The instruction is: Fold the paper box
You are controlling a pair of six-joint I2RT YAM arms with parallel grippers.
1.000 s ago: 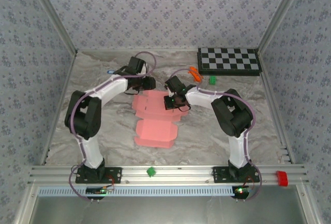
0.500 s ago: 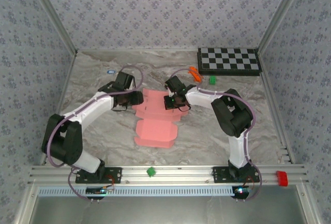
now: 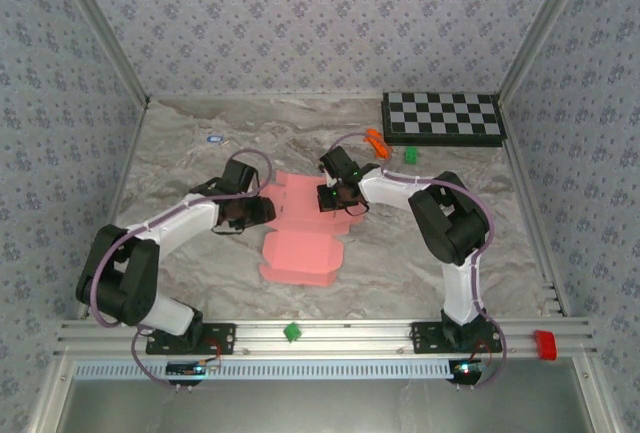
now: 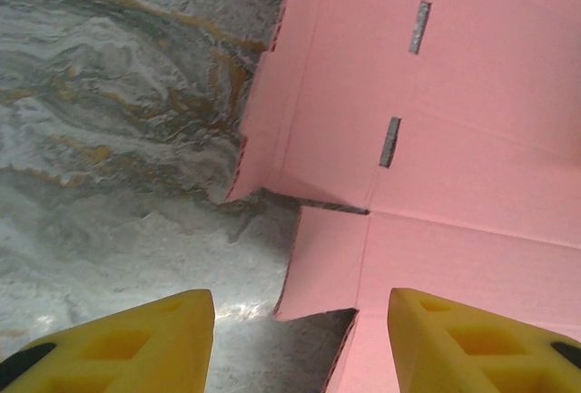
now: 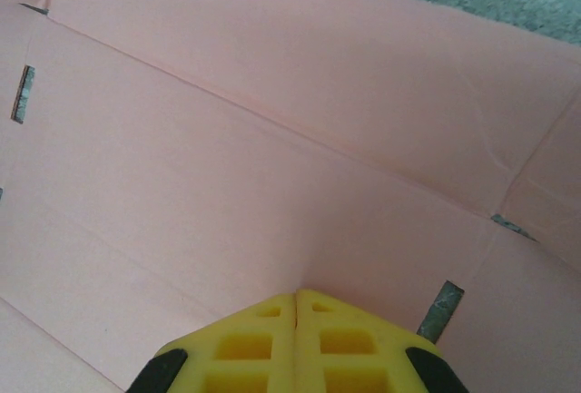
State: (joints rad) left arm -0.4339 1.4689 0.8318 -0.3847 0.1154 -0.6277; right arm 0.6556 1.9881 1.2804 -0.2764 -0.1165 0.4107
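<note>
Pink paper box (image 3: 300, 228) creased, slotted; left tool (image 4: 300, 325) released, right tool (image 5: 297, 307) clenched.

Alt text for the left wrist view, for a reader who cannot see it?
The left gripper, jaws open, is aimed at a side flap at the edge of the unfolded salmon-pink paper box. The card shows creases and two narrow slots; grey marbled table lies to its left.

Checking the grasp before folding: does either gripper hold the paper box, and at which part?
Nothing is held. The left gripper stands open at the left edge of the paper box; the right gripper is shut over its panel, no card between.
</note>
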